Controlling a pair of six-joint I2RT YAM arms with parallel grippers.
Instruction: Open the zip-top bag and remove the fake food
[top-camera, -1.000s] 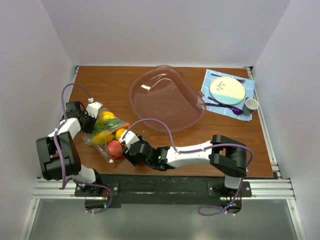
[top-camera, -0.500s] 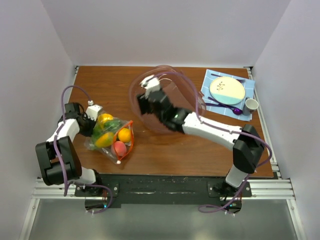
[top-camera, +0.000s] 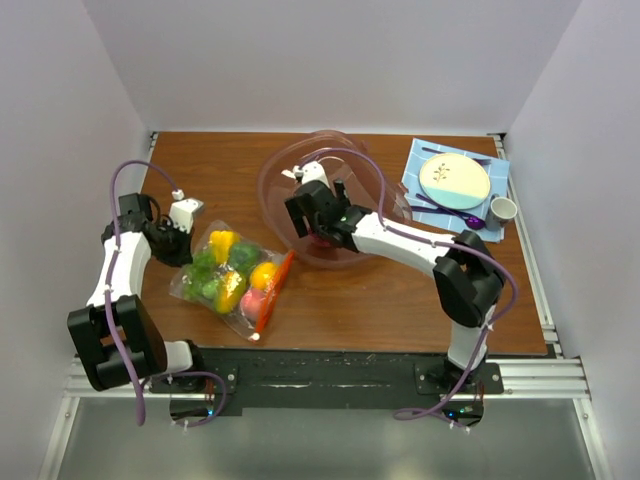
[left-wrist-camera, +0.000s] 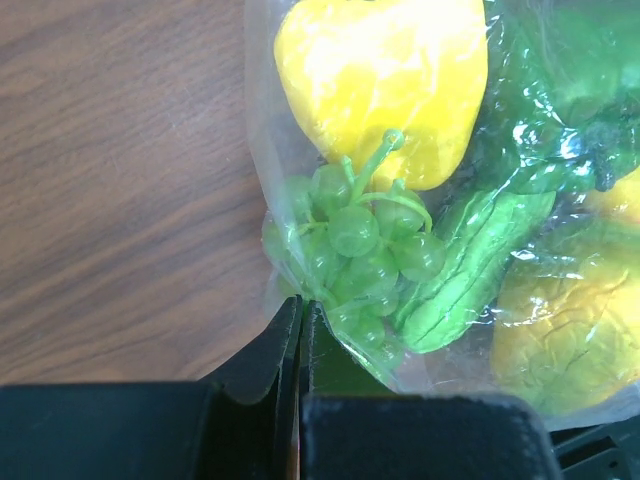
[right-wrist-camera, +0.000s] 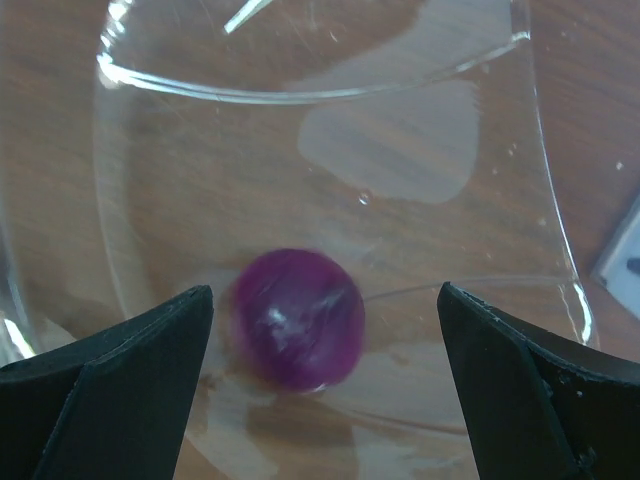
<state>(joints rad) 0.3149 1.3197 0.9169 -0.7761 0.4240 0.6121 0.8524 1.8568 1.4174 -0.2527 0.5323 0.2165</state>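
From the top camera, you see the bag (top-camera: 232, 278) lying on the table (top-camera: 400, 300), near the left front. The left gripper (top-camera: 167, 240) sits at the bag's far left corner, the closed bottom end. The orange-red zip strip (top-camera: 272, 293) is on the other side, so the mouth points right, toward the right arm (I cannot tell how wide it gapes). The strip runs on a slant from far to near. The bag stretches across from the left gripper out to that strip. Most of the toy food (top-camera: 228, 285) is inside it. The right gripper (top-camera: 318, 212) hangs over the bowl (top-camera: 275, 185), well apart from the bag. So the bag lies to its left and closer to the near edge. I think you must reach down next, for the round fruit in the bowl.

From the left wrist camera, the fingers (left-wrist-camera: 250, 370) are clenched tight. They look to be pinching a thin bit of the bag's edge. Just past them, inside the plastic, are the grapes (left-wrist-camera: 360, 250). A yellow pepper (left-wrist-camera: 385, 80) sits beyond them and a cucumber (left-wrist-camera: 470, 270) lies to the side.

From the right wrist camera, the fingers (right-wrist-camera: 120, 390) are spread wide and hold nothing. A round fruit (right-wrist-camera: 298, 320) lies in the bowl below, between them, a bit blurry.
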